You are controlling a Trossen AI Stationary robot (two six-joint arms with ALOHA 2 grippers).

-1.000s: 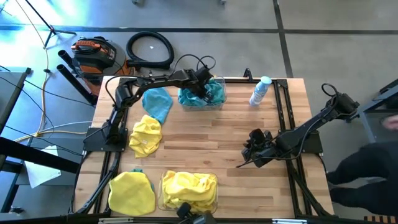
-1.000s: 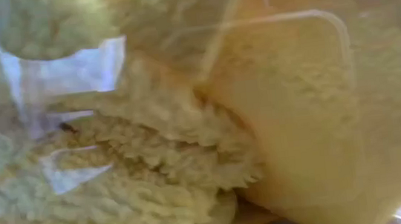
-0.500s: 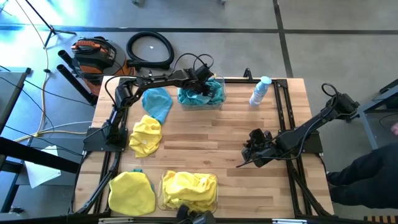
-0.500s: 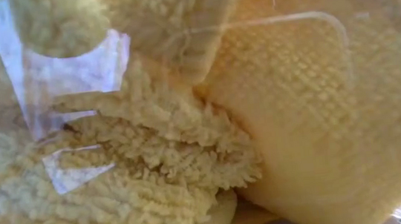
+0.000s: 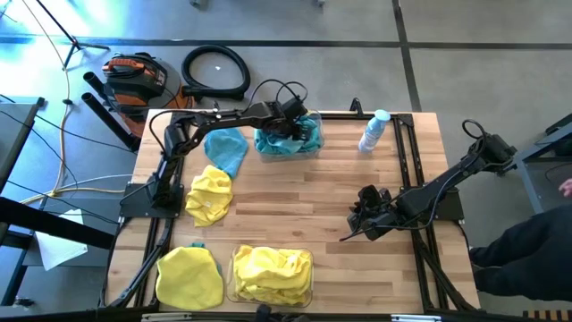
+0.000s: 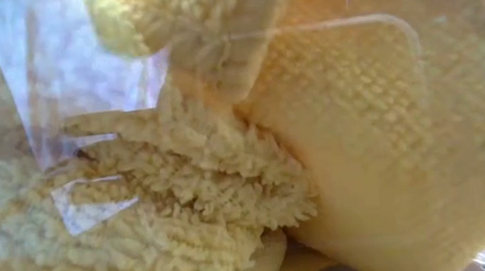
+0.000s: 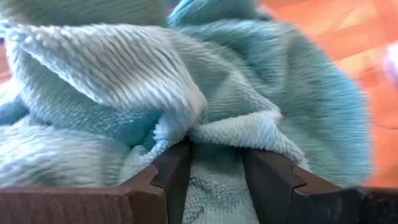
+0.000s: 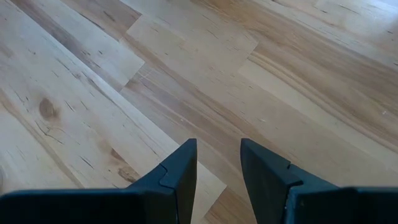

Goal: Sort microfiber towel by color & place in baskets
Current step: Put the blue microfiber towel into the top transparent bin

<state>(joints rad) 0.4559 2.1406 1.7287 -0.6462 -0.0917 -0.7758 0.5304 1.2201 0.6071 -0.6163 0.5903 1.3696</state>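
The far basket holds teal towels. My left gripper is over it, open, with its fingers down in the teal pile. The near basket is full of yellow towels, which fill the low view. On the table lie a teal towel, a yellow towel and another yellow towel. My right gripper hangs open over bare wood at the right. My left gripper comes slanting down from above into the teal towel in the far basket. Its spread fingertips meet a rumpled fold, and loose cloth lies between them unpinched. The towel rests slack in the basket.
A small white-and-light-blue bottle stands at the far right of the table. The middle of the table is bare wood. A person's dark sleeve shows past the right edge. A hose and tools lie on the floor beyond the far edge.
The teal pile under my left gripper has sunk and shifted slightly toward the table's left inside the far basket. In the low view a yellow fold at the top has slid to the right. My right arm has kept still.
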